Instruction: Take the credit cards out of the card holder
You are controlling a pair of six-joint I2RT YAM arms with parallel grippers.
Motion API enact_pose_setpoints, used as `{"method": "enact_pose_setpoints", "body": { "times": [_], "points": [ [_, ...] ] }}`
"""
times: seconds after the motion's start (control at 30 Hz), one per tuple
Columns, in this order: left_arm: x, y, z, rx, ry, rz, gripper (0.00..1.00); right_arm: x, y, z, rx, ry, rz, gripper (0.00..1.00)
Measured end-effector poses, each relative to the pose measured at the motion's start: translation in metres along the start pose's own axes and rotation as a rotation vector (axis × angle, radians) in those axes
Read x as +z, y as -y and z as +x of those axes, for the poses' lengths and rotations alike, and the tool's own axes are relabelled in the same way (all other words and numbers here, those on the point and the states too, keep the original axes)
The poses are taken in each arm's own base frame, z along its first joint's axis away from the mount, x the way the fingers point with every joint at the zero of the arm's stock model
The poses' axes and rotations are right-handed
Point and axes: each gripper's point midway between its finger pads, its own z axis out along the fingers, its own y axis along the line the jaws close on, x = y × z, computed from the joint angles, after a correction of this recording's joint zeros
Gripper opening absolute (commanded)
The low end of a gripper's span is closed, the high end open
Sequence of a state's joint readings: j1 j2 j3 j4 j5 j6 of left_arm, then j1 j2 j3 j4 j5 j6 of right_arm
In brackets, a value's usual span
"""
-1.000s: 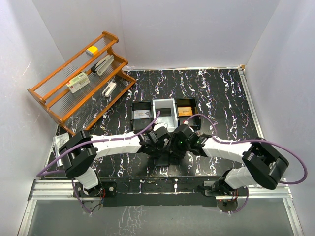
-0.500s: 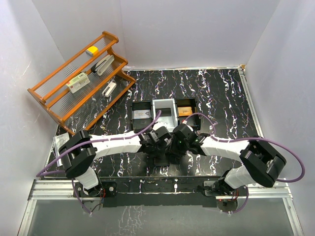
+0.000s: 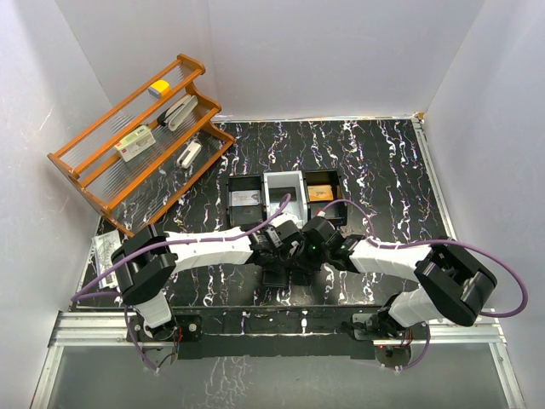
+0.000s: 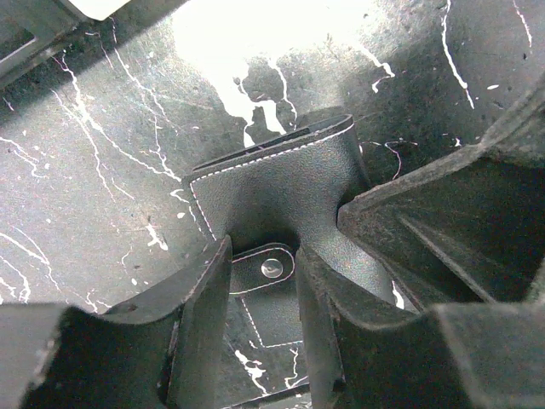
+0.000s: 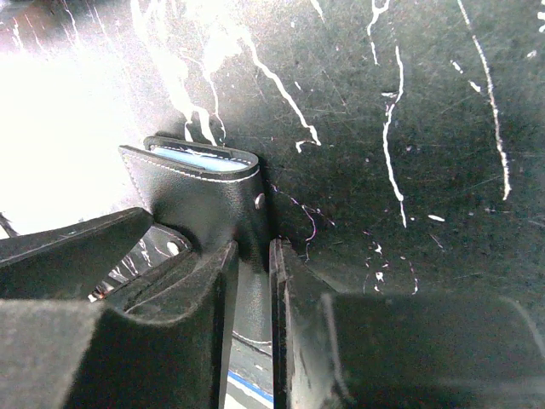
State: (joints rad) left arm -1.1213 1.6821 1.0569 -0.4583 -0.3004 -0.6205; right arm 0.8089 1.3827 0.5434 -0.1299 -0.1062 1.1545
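Card holder (image 4: 281, 179) sits folded on desk (image 4: 102, 170). Right fingers (image 5: 209, 298) clamp its edge. Left fingers (image 4: 200, 315) straddle its snap tab (image 4: 264, 268); whether they grip it cannot be told.

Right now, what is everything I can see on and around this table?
card holder: one, black, table centre, under both grippers
trays: three, two black with a white one between, just behind the holder
greyish card: one, left tray
orange-brown card: one, right tray
rack: one, orange-brown wood, rear left
small items: four, yellow, white and black-and-white, on the rack
table: one, black with white veins
left gripper: one, dark, jaws either side of the holder's snap tab
right gripper: one, dark, pinching the holder's edge
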Motion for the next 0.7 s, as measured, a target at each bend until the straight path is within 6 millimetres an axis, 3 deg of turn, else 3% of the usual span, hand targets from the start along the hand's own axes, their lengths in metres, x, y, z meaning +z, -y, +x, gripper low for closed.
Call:
{"method": "enact_pose_setpoints", "body": {
  "times": [0.2, 0.47, 0.7],
  "points": [
    [0.0032, -0.0004, 0.0009, 0.027, -0.009, -0.007, 0.30, -0.0003, 0.0000, -0.0004, 0.008, -0.005, -0.004, 0.13],
    [0.0040, 0.0019, -0.0018, 0.043, 0.002, 0.005, 0.02, -0.0005, 0.0004, -0.0005, 0.012, -0.009, -0.004, 0.13],
    [0.0026, 0.0015, -0.0006, 0.017, 0.025, 0.021, 0.00, -0.0006, 0.0003, -0.0004, 0.013, -0.010, -0.005, 0.14]
  ]
}}
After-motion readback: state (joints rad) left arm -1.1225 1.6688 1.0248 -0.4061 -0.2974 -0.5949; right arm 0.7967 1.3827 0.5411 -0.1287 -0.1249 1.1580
